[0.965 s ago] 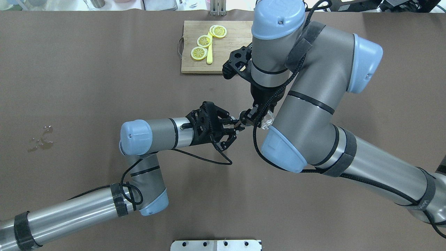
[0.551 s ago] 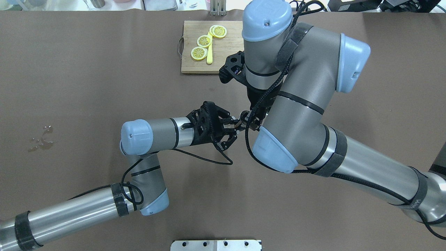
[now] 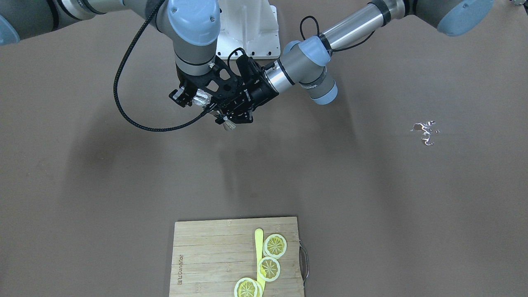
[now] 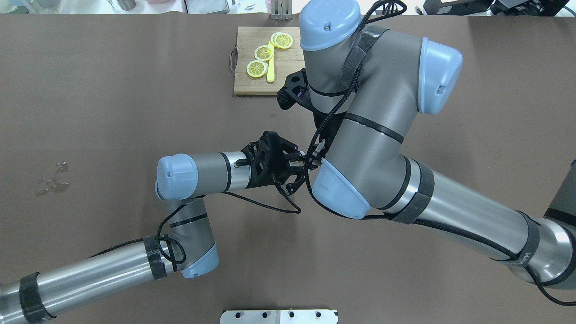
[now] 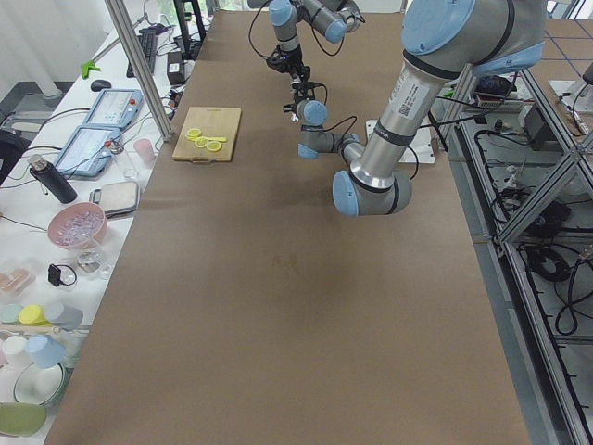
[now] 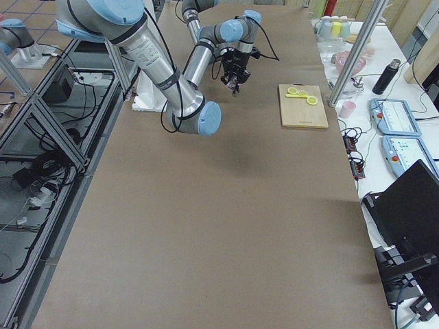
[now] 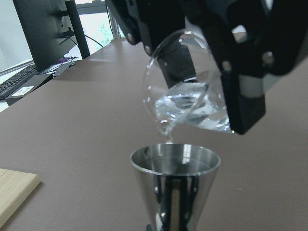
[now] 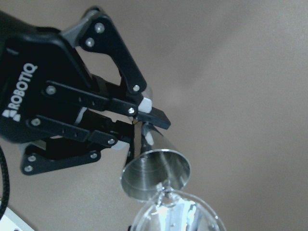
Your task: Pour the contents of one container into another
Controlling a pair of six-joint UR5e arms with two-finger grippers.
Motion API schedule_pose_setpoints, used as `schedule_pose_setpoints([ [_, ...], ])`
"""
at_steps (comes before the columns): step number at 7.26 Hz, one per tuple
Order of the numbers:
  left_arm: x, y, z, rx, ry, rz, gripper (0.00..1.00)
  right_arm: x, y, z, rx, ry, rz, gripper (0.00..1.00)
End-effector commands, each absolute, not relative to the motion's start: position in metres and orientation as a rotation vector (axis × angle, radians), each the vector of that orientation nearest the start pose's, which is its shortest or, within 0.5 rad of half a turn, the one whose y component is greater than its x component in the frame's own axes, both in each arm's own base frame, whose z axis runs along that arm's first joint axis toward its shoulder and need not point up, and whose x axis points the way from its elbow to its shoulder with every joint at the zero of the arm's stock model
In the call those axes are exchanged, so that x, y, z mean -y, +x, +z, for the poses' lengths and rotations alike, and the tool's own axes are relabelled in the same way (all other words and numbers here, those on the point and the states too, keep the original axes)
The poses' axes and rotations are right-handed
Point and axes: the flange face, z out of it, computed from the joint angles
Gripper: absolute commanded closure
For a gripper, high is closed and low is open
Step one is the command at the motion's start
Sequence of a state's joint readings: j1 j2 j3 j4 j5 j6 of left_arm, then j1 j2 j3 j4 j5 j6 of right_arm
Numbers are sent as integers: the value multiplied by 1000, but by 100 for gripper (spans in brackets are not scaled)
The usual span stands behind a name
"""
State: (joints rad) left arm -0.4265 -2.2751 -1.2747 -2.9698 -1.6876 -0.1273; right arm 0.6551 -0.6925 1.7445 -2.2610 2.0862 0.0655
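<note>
The steel jigger [image 7: 175,187] stands upright above the table, and my left gripper [image 8: 146,129] is shut on its narrow waist. Just above it hangs the clear glass [image 7: 185,101], tilted with its lip over the jigger's mouth. Water lies in the glass and a drop hangs at the lip. My right gripper [image 7: 192,62] is shut on the glass from both sides. In the front-facing view the glass [image 3: 202,98] and the jigger [image 3: 228,125] sit close together at mid table. The overhead view shows my left gripper [image 4: 299,164], while the right forearm hides the glass.
A wooden cutting board [image 4: 252,81] with lemon slices [image 4: 263,53] and a yellow knife lies at the table's far edge. A small water spill [image 4: 54,177] marks the table on the left. The right arm's cable loops under the grippers.
My right arm has swung left in the overhead view, so that its elbow now covers the glass and the spot above the jigger. The left arm has stayed put.
</note>
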Motion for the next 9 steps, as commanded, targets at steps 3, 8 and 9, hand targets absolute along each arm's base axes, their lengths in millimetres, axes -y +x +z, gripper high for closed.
schedule_pose_setpoints([
  [3, 403, 595, 207, -1192, 1466, 819, 100, 465, -467, 135, 611, 30, -932, 100],
  [8, 403, 595, 206, -1193, 1467, 819, 100, 471, -472, 128, 580, -11, -989, 100],
  [9, 403, 595, 206, -1194, 1466, 820, 100, 472, -474, 125, 578, -14, -1002, 100],
])
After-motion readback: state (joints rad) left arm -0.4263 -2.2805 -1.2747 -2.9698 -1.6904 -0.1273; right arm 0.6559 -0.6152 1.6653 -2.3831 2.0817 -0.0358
